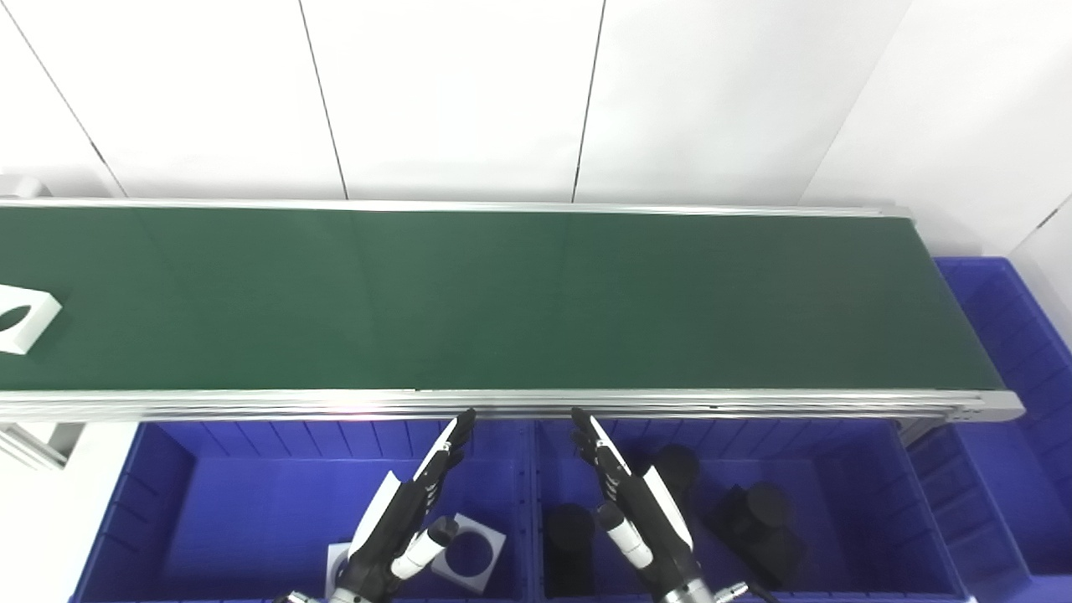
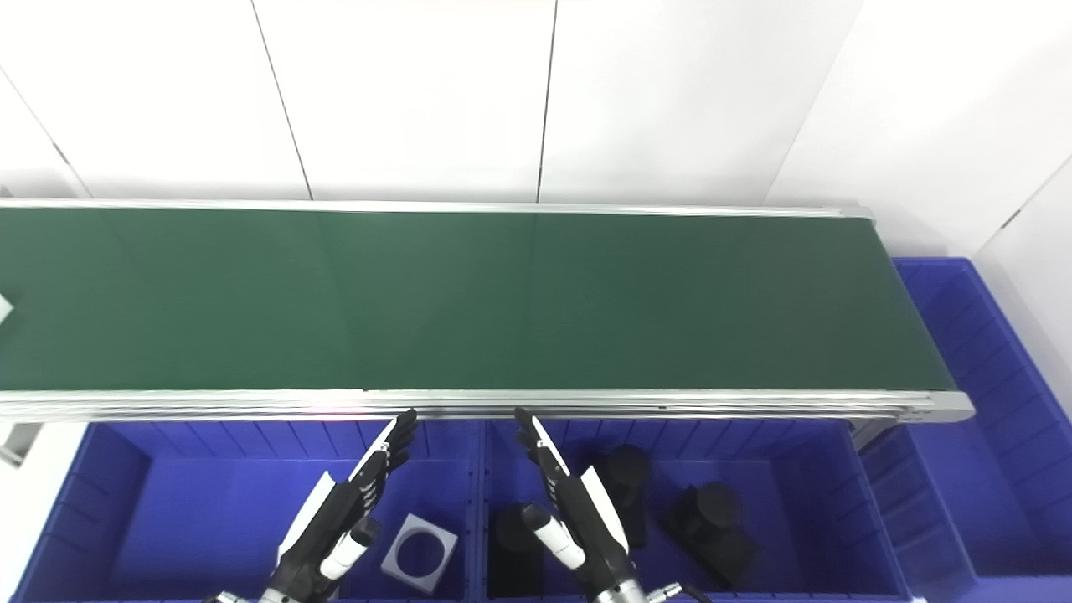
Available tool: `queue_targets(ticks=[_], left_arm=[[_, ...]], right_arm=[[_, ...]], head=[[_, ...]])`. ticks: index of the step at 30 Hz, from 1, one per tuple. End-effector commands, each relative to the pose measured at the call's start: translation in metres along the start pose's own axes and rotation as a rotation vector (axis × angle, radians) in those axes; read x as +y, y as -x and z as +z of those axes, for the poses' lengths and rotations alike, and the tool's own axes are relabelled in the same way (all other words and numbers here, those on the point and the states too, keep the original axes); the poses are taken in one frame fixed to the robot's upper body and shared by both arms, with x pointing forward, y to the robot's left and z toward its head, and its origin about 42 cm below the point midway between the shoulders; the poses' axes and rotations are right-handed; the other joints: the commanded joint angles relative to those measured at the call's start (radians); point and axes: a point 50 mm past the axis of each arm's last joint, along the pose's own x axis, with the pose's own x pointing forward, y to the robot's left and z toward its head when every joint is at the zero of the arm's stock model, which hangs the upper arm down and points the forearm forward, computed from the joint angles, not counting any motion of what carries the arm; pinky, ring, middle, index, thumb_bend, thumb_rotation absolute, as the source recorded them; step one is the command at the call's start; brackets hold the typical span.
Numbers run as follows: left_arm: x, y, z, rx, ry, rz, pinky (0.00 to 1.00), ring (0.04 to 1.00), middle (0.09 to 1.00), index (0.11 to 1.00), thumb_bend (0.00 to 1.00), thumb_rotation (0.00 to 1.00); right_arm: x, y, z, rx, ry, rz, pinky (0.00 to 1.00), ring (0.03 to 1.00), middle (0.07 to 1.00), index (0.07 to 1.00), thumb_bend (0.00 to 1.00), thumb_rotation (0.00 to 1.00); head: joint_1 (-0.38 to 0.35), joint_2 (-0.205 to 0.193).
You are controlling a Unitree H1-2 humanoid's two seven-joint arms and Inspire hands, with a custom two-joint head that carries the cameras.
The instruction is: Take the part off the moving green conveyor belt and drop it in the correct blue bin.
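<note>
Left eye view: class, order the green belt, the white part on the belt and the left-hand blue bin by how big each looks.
1. Green belt
2. Left-hand blue bin
3. White part, cut off by the picture's edge, so its full size is unsure.

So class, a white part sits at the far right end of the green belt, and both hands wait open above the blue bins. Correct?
Not quite: the left eye view shows the white part at the belt's far left end. Left hand and right hand do wait open above the blue bins.

Conveyor belt (image 1: 502, 297) running left to right before a panelled wall (image 1: 461, 92), one part (image 1: 21, 318) at its far left end, two bins below its near edge, left bin (image 1: 167, 511) holding a square plate (image 1: 469, 553), right bin (image 1: 846, 519) holding cylinders (image 1: 762, 523), a third bin (image 1: 1017, 419) past the belt's right end, both hands (image 1: 410, 511) (image 1: 636, 511) raised over the bins.
</note>
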Motion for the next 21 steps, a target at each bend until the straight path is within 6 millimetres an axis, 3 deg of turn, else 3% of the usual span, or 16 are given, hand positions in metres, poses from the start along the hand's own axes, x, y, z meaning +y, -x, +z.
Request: queue_targets(ticks=[1,21], left_arm=[[0.0004,-0.0106,0.0105,-0.071,-0.008,-0.004,1.00,1.000,1.000,0.988,0.88,1.00],[0.0000,-0.0109,0.0127,-0.080,0.010,0.003,1.00,1.000,1.000,0.988,0.86,1.00]], right_arm=[[-0.0014,-0.0040,0.0128,-0.086,-0.003,-0.008,0.98,0.979,1.000,0.993,0.91,1.00],[-0.0002,-0.0015,0.0132,-0.085,0.003,-0.001,0.97,0.975,0.999,0.990,0.93,1.00]], head=[[0.001,0.002],[-0.002,-0.003]])
